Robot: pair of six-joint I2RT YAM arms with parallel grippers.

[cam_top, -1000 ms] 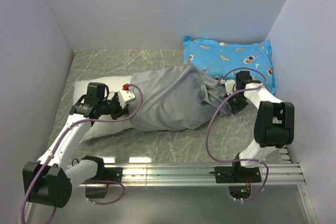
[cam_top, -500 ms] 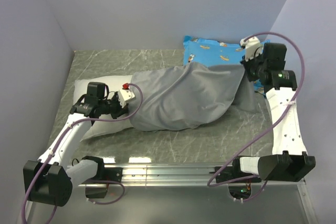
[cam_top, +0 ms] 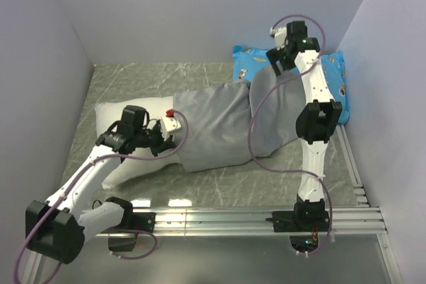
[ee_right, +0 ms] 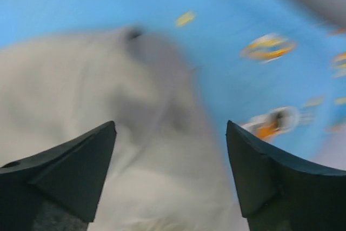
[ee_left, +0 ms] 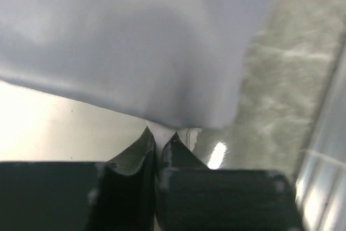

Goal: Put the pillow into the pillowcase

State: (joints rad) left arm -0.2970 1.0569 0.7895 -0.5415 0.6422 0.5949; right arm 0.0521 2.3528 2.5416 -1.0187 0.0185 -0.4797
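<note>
Currently the pillow [cam_top: 110, 114] lies left-to-right, its left end outside the pillowcase [cam_top: 219, 124] mouth clenched by the nearer left gripper [ee_left: 160, 133]; the right gripper [ee_right: 170, 125] hangs released over the closed end.

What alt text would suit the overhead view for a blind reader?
A grey pillowcase covers most of a white pillow; the left gripper pinches its open edge. The right gripper hangs open above a blue printed pillow.
</note>
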